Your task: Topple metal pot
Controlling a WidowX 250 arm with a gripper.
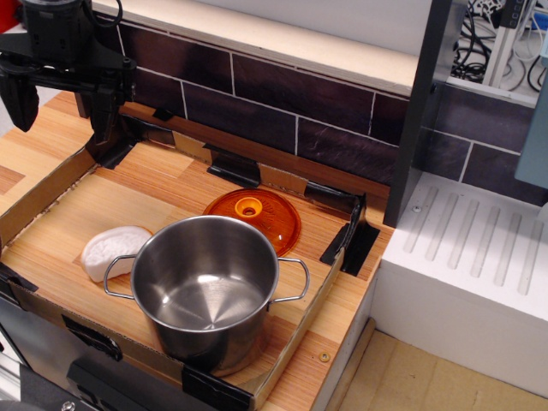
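Note:
The metal pot [205, 291] is large, shiny and cylindrical, with two thin wire loop handles. It stands upright, mouth up and empty, at the front of the wooden tray floor. My gripper [62, 107] is black and hangs at the far back left, well above and away from the pot. Its two fingers are spread wide with nothing between them.
A flat orange translucent lid [253, 214] lies just behind the pot. A white rounded object [114, 250] lies against the pot's left handle. A low cardboard wall [38, 193] with black corner clips rings the wooden surface. A white ridged drainboard [479, 248] stands to the right, and a dark tiled wall [325, 103] behind.

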